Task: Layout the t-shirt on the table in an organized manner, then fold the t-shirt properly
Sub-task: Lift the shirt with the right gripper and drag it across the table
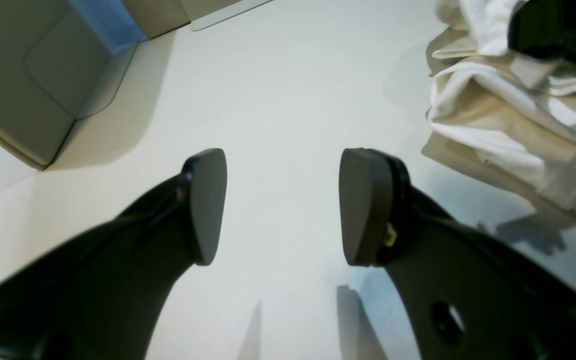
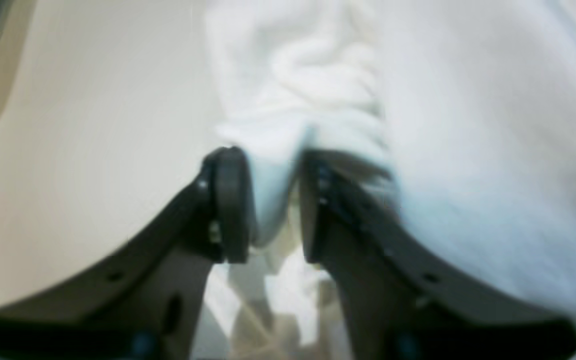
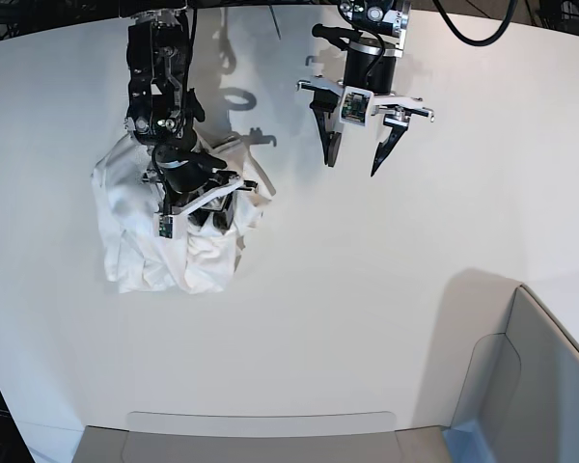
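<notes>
White table (image 3: 386, 318) stretches wide, with the shirt (image 3: 164, 241) heaped in a crumpled mound toward one side. Right gripper (image 2: 273, 200) pinches a fold of it; left gripper (image 1: 283, 205) hangs open over bare tabletop. Nothing is spread flat yet, so all the folding remains.

- Robotics laboratory: two black arms are hanging over a large plain white bench (image 3: 386, 318), carrying wrist cameras and bare cabling.
- Black cables are trailing along the bench's curved far edge.
- A grey-white bin (image 3: 536, 395) is standing at the near corner.
- Bright overhead light is casting sharp shadows; no household furnishings are showing.
</notes>
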